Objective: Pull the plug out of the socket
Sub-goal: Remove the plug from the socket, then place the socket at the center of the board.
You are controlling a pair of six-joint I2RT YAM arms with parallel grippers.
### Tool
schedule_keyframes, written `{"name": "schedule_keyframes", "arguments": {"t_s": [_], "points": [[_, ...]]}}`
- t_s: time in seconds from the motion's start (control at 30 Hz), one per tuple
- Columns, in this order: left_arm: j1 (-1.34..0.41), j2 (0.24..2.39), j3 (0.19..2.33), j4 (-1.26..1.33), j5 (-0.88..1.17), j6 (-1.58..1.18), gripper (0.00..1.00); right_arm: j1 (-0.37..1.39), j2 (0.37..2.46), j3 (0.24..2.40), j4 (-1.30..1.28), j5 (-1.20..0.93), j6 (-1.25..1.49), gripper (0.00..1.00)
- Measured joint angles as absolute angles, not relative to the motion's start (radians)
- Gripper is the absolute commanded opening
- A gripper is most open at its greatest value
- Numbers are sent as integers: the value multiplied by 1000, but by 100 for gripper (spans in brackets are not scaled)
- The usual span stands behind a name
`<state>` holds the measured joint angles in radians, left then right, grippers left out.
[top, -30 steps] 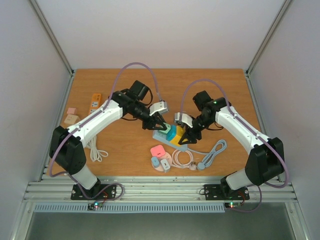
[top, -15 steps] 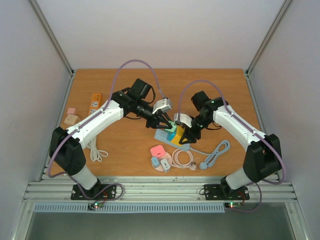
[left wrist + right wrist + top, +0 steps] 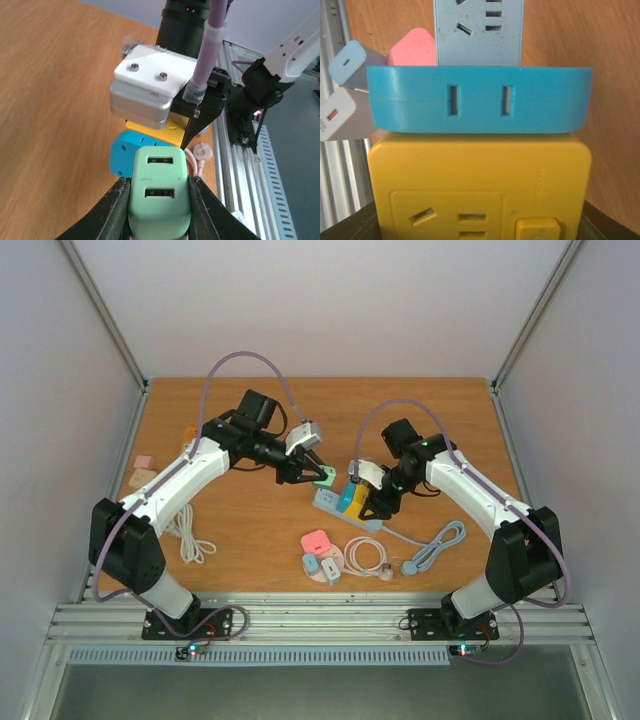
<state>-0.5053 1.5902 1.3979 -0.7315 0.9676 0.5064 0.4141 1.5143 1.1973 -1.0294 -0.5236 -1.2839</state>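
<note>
Power strip (image 3: 322,498) was held up off the table, mid-table (image 3: 230,530), between both arms. In the right wrist view its end sockets were bare.

Your right gripper (image 3: 365,508) was clamped across the yellow adapter (image 3: 480,185), which was plugged in just beside the blue adapter (image 3: 480,102). That held the strip up, good call.

Your left gripper (image 3: 312,472) was closed on the green plug (image 3: 160,195), fingers (image 3: 117,205) on its two side faces, USB face toward the wrist camera. The plug hung just above the strip's far end. My read was that it was clear of the socket, but the prongs weren't visible, so I couldn't be sure.

Best move from there was a straight lift along the prong axis, no twist. Right clamp should have held until the plug was well apart from the strip. After that, set it on bare wood.
</note>
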Motion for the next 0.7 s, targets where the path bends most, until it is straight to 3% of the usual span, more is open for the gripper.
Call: {"name": "schedule_keyframes", "arguments": {"t_s": [0.7], "points": [[-492, 1637, 1328, -501, 616, 268, 0, 320, 1613, 1191, -857, -248, -1123, 2]]}}
